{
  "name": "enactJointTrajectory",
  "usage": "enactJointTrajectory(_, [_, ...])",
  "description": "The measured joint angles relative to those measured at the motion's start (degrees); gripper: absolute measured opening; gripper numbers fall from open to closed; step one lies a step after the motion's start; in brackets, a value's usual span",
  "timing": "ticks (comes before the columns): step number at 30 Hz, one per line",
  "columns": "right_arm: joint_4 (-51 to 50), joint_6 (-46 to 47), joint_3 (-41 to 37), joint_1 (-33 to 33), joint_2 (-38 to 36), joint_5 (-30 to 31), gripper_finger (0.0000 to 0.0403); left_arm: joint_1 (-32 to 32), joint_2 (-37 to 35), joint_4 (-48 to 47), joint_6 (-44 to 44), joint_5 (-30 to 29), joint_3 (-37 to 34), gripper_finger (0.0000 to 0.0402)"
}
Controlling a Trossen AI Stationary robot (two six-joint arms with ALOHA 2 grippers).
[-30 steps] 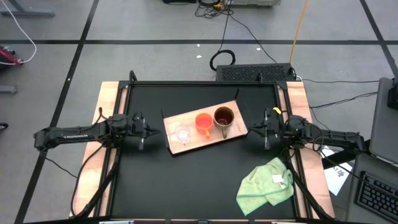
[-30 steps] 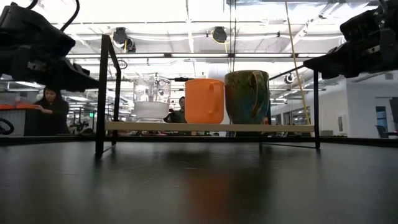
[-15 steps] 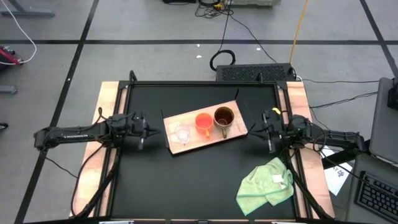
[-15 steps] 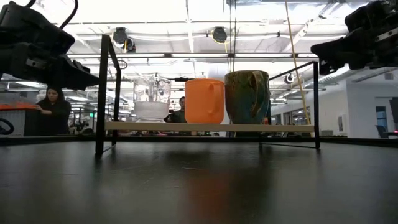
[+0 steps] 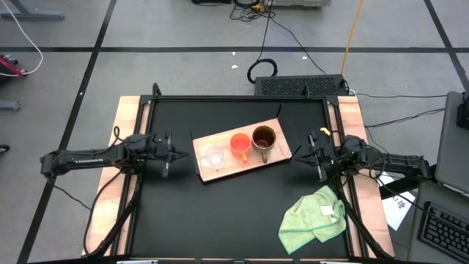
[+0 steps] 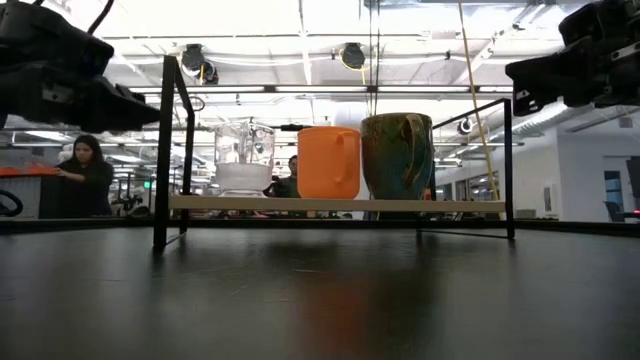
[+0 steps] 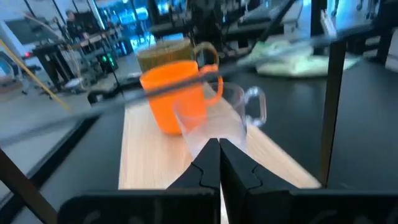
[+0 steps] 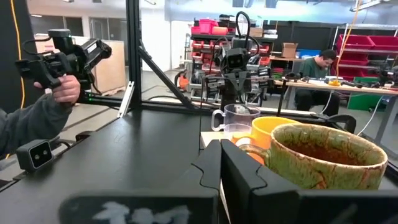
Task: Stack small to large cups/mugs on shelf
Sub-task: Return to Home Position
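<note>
cups: clear glass cup (image 5: 214, 158), orange cup (image 5: 239, 144) and green-brown mug (image 5: 264, 138) in a row on the wooden shelf board (image 5: 207, 174), unmoved.
left gripper (image 5: 176, 155): off the glass-cup end, fingers shut tight, risen slightly.
right gripper (image 5: 299, 155): off the mug end, fingers together, backed off.
right wrist only: a person's hand (image 8: 61, 89) holding a device.

Around my table (image 5: 220, 213) the floor (image 5: 66, 73) is grey and crossed by dark lines, with a loop of cable (image 5: 261, 70) just past the table's far edge. Beyond the table, a bright ceiling (image 6: 250, 20) spans a workshop with red bins (image 8: 211, 27) and a workbench (image 8: 336, 87) where a person (image 8: 322, 62) sits.
</note>
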Motion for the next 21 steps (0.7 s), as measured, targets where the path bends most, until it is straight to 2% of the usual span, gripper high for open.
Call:
enactJointTrajectory(10, [0.7, 1.7, 0.0, 0.0, -0.2, 0.0, 0.0000, -1.7, -3.9, 1.9, -2.3, 2.6, 0.0, 0.0000])
enactJointTrajectory(21, [3.8, 2.6, 0.0, 0.0, -2.8, -3.1, 0.0000, -7.7, -7.9, 2.0, -0.9, 2.9, 0.0, 0.0000])
